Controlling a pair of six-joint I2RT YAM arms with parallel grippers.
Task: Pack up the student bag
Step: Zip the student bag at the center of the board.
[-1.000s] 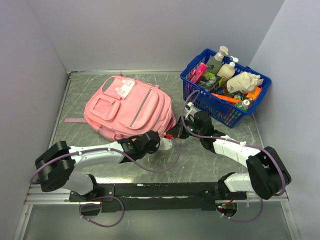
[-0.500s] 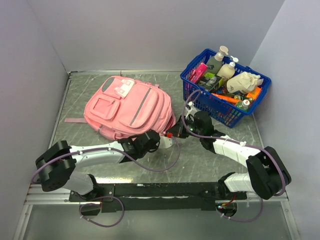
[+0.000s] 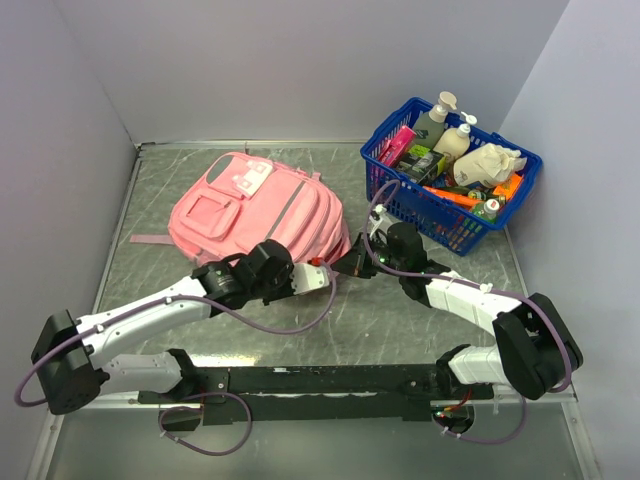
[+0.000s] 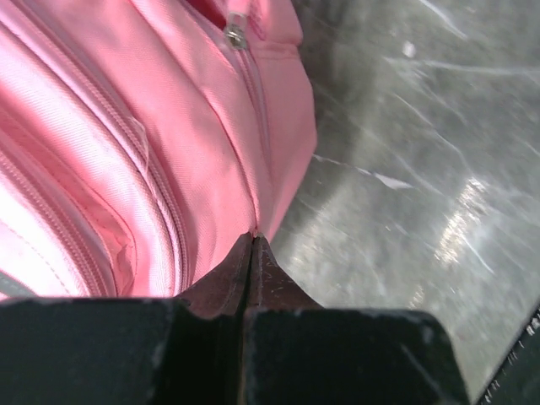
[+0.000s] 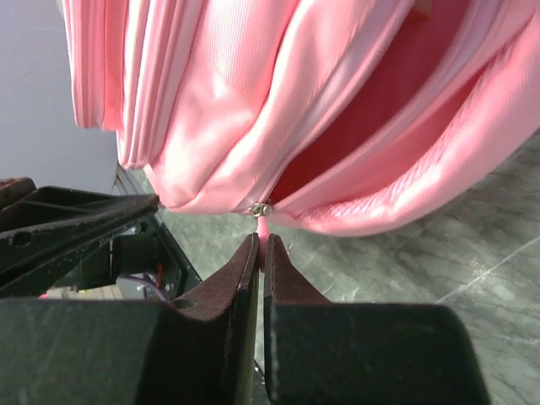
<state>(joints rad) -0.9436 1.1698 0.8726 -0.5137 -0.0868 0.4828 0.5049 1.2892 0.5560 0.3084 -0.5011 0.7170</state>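
student bag [image 3: 250, 205] blocks centre, basket [image 3: 440, 218] far right

student bag [image 3: 310, 215] pink, paler pink flaps [image 3: 245, 178], grey stripe [image 3: 285, 205], silver zip slider [image 5: 263, 208], basket [image 3: 450, 226] blue, bench [image 3: 400, 310] grey-green marbled, arms [image 3: 150, 310] white and black, cables [image 3: 290, 329] purple, walls [image 3: 300, 70] pale lilac

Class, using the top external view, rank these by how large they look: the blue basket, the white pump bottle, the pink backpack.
1. pink backpack
2. blue basket
3. white pump bottle, standing inside the basket
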